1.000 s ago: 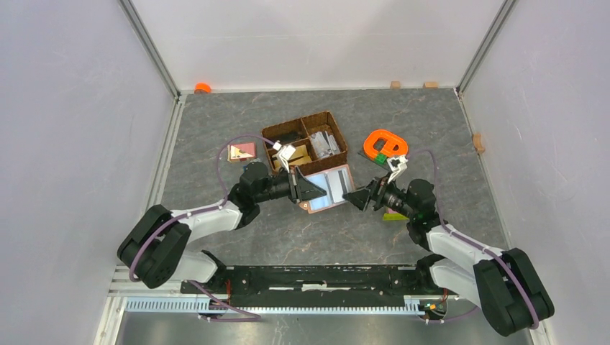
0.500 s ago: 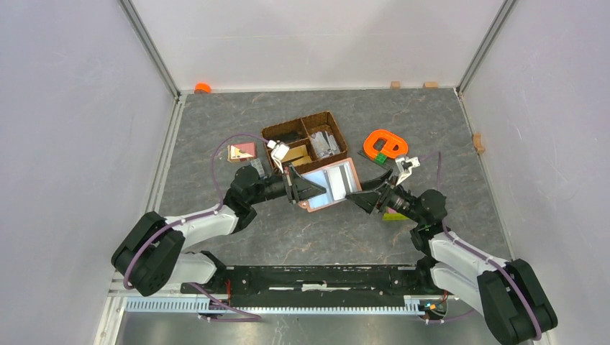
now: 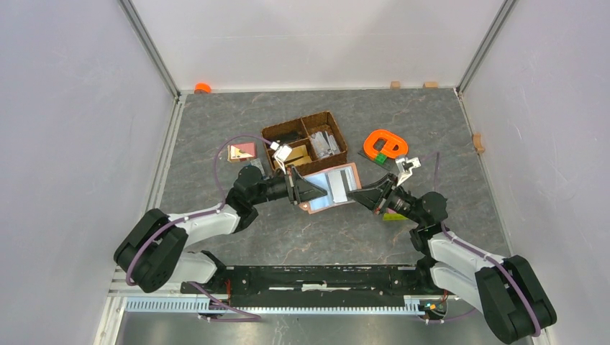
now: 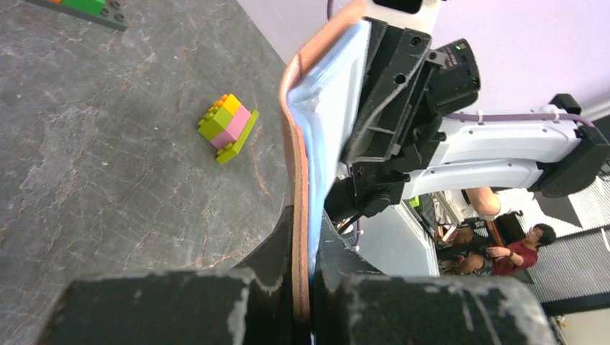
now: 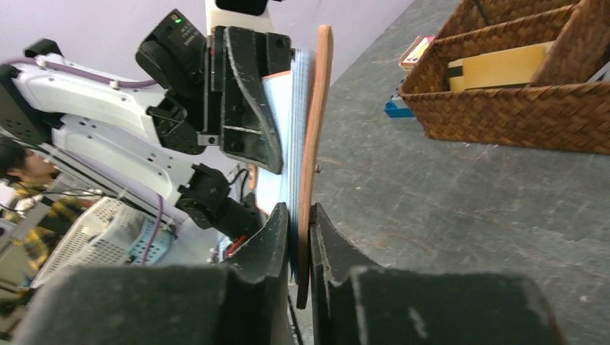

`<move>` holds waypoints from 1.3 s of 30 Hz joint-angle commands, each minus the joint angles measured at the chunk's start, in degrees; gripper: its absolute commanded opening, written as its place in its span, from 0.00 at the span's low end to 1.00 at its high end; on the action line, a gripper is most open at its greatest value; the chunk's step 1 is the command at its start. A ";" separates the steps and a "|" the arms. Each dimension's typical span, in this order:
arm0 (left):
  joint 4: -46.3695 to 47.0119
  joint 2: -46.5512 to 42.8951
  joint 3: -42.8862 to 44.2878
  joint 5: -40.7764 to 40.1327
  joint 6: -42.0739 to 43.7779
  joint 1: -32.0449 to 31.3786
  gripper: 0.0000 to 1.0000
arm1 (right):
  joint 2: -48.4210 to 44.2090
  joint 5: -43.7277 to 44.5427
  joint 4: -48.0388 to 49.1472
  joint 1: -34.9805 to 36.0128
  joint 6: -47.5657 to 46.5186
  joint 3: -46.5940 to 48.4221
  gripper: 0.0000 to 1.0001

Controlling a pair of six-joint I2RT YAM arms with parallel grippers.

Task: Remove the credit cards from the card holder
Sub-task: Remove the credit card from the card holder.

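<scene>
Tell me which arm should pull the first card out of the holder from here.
Left, probably. The left gripper is clamped on one edge of the card holder, anchoring it only for now. The right gripper pinches the opposite edge, at the pale sleeves, so it looks placed to take over the hold.

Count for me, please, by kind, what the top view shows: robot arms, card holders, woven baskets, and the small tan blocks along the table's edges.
arms: 2
card holder: 1
woven basket: 1
tan blocks: 3
Total: 7
</scene>
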 commanded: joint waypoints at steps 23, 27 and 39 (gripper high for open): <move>-35.20 -9.51 5.56 -27.66 10.43 -0.06 0.53 | -6.23 15.21 -19.11 -2.30 -10.87 -0.27 0.00; -24.90 -14.14 1.31 -21.68 10.47 -0.14 0.57 | -6.90 16.16 -19.81 -2.28 -11.80 -0.38 0.00; -3.30 -8.53 -2.26 -9.53 4.29 -1.37 0.44 | -3.85 8.66 -7.13 -2.21 -5.87 -2.12 0.00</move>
